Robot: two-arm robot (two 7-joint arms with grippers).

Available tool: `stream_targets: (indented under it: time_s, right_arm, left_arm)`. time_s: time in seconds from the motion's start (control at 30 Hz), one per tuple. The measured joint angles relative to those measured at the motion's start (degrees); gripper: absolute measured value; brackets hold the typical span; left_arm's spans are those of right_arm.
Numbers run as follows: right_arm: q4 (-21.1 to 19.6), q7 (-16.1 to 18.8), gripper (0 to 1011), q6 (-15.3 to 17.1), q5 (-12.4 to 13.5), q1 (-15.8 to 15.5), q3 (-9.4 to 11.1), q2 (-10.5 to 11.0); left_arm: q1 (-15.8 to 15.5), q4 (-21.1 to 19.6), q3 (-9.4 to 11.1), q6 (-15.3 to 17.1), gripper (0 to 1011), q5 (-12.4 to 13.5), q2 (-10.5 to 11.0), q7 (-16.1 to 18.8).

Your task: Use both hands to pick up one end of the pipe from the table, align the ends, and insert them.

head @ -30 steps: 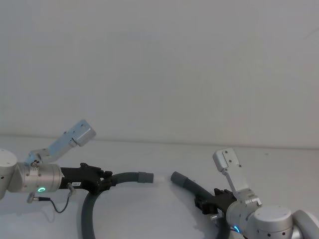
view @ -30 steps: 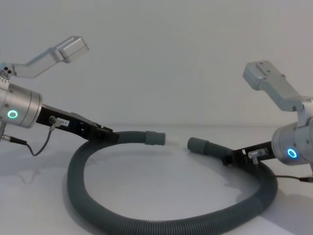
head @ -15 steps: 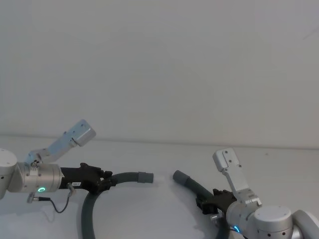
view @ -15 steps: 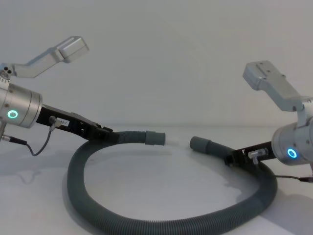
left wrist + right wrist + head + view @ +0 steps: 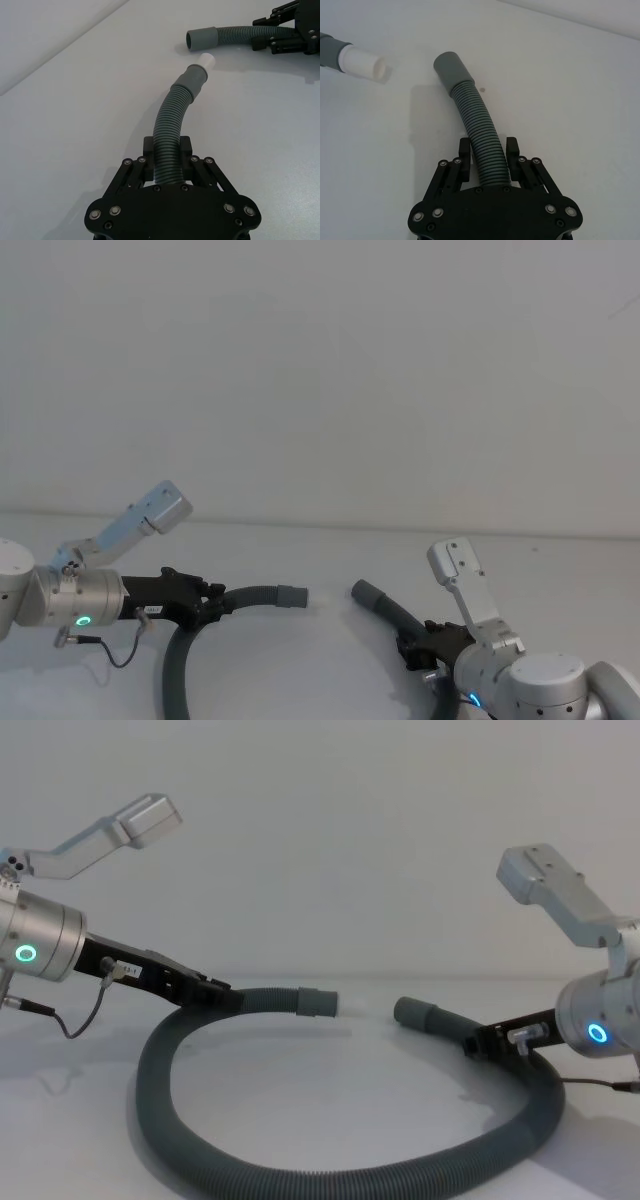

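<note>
1. Holds pipe (image 5: 300,1175) in left gripper (image 5: 167,150), jaws tight just behind white-tipped end (image 5: 206,60), raised off worktop (image 5: 350,1090) for free aiming.
2. Closes right gripper (image 5: 489,150) on it behind plain end (image 5: 451,67), mouth turned toward the other end.
3. Leaves both near but apart, seemingly off-axis; lets rest of pipe lie slack on worktop, probably easing alignment.

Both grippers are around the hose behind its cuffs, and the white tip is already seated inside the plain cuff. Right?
Not seated: the right wrist view shows the white tip apart from the plain cuff, bare table between them. The left gripper does hold the hose behind its cuff; the right gripper is still closing on it.
</note>
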Motion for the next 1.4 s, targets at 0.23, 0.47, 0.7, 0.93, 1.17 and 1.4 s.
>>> stream_targets:
  time_s: [0.23, 0.47, 0.7, 0.93, 1.17, 1.4]
  right_arm:
    - [0.0, 0.0, 373, 0.0, 0.0, 0.0, 0.0, 0.0]
    - [0.0, 0.0, 339, 0.0, 0.0, 0.0, 0.0, 0.0]
    - [0.0, 0.0, 306, 0.0, 0.0, 0.0, 0.0, 0.0]
    - [0.0, 0.0, 300, 0.0, 0.0, 0.0, 0.0, 0.0]
    - [0.0, 0.0, 292, 0.0, 0.0, 0.0, 0.0, 0.0]
    - [0.0, 0.0, 281, 0.0, 0.0, 0.0, 0.0, 0.0]
  left_arm:
    - [0.0, 0.0, 0.0, 0.0, 272, 0.0, 0.0, 0.0]
    - [0.0, 0.0, 0.0, 0.0, 272, 0.0, 0.0, 0.0]
    - [0.0, 0.0, 0.0, 0.0, 272, 0.0, 0.0, 0.0]
    - [0.0, 0.0, 0.0, 0.0, 272, 0.0, 0.0, 0.0]
    - [0.0, 0.0, 0.0, 0.0, 272, 0.0, 0.0, 0.0]
    - [0.0, 0.0, 0.0, 0.0, 272, 0.0, 0.0, 0.0]
